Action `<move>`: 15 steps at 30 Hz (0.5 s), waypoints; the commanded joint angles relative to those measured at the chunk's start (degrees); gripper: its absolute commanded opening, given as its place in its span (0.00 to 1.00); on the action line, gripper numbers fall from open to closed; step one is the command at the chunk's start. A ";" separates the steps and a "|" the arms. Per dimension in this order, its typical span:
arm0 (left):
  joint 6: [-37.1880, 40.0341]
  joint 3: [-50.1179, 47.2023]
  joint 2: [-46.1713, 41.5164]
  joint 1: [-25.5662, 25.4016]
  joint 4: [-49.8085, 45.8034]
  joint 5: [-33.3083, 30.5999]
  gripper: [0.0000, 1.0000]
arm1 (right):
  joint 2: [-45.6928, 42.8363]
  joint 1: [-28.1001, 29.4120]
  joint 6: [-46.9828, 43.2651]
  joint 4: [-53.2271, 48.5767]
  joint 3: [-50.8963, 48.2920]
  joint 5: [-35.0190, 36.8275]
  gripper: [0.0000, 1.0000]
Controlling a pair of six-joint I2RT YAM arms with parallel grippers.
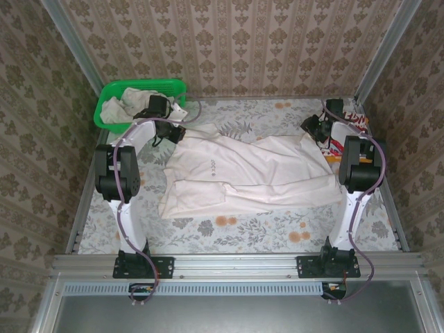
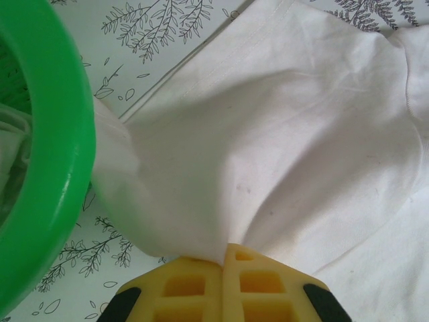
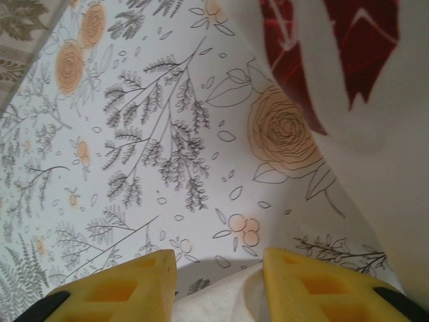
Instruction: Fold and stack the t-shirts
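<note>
An off-white t-shirt with a small dark chest print lies spread over the middle of the table. My left gripper is at its back left corner, beside the basket. In the left wrist view that gripper is shut on a pinched fold of the t-shirt. My right gripper is at the shirt's back right edge. Its yellow fingers stand apart, with the shirt's edge lying between them, untouched on the left side. A folded red-and-white patterned t-shirt lies just to the right of the right gripper's fingers, beneath its wrist and arm.
A green mesh basket at the back left holds more off-white cloth; its rim is right beside my left gripper. The floral tablecloth shows in front of the shirt. Patterned walls close in the table on three sides.
</note>
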 commanded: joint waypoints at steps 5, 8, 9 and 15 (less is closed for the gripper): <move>-0.89 0.61 -2.27 0.68 -0.36 1.86 0.00 | 3.14 -0.60 -2.53 -4.18 3.66 -0.07 0.16; -0.86 0.40 -2.47 0.68 -0.23 1.95 0.00 | 2.67 -0.63 -2.92 -3.35 3.64 -0.14 0.00; -0.84 0.27 -2.57 0.77 -0.12 1.95 0.00 | 2.35 -0.63 -2.99 -3.09 3.65 -0.29 0.00; -2.14 -1.54 -5.34 1.72 3.41 3.87 0.00 | -3.07 -0.54 -3.32 0.58 0.90 -1.20 0.00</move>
